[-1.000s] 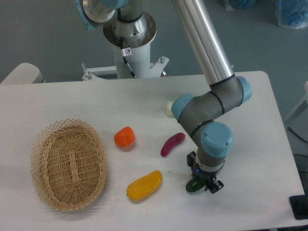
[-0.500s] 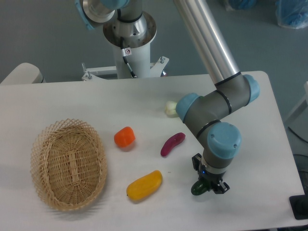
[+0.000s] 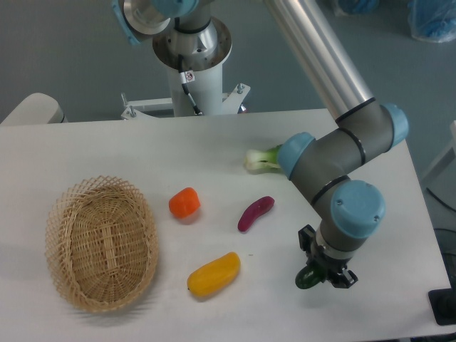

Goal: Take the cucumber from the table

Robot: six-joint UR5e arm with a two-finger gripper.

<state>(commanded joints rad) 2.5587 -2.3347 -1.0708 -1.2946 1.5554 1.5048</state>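
While the end effector (image 3: 320,274) grips the cucumber (image 3: 308,279), the purple vegetable (image 3: 255,213) and yellow pepper (image 3: 214,273) lie well apart.

Single fixed camera, high, looking down past my claw (image 3: 322,274) across the table (image 3: 107,146) toward my base column (image 3: 191,50); moderate distance.

The gripper (image 3: 322,274) has carried the cucumber (image 3: 308,278) farther from the basket (image 3: 101,242), uncovering the leafy vegetable (image 3: 262,158).
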